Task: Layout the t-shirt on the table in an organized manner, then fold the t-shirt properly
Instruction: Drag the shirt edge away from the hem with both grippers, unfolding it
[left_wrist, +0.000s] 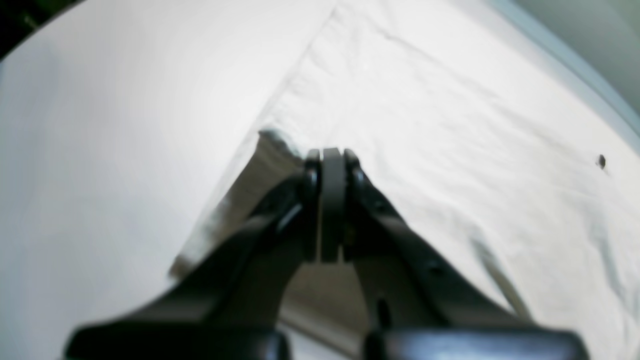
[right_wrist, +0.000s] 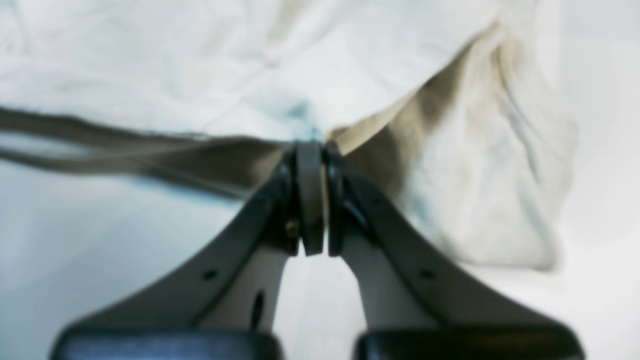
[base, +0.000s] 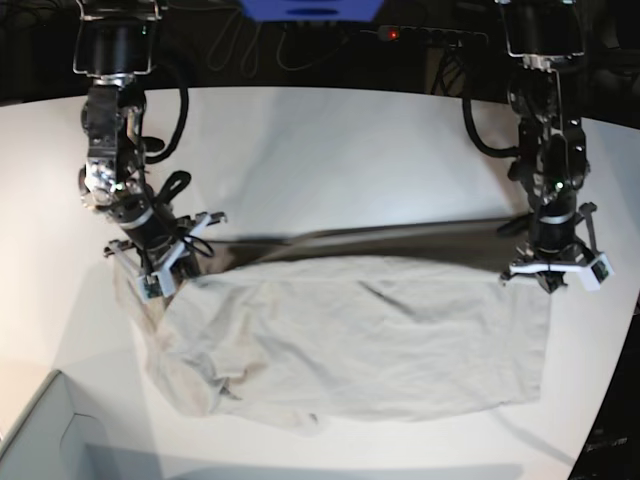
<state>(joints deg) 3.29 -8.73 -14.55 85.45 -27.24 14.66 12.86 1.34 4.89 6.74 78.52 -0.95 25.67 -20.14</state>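
The beige-grey t-shirt (base: 350, 340) lies spread across the white table (base: 330, 150), its far edge raised off the surface and casting a dark shadow band. At the shirt's far left corner, my right gripper (base: 160, 272) is shut on the cloth. The right wrist view shows the right gripper (right_wrist: 311, 147) pinching the taut edge of the shirt (right_wrist: 250, 65), with bunched fabric drooping to the right. My left gripper (base: 548, 275) is shut on the far right corner. In the left wrist view the left gripper (left_wrist: 331, 152) grips the edge of the shirt (left_wrist: 450, 125) above the table (left_wrist: 125, 125).
A pale grey box corner (base: 40, 440) sits at the near left. The table's curved edge (base: 615, 350) runs close to the left arm. Dark cables and a blue object (base: 310, 8) lie beyond the far edge. The shirt's near hem is crumpled at the left.
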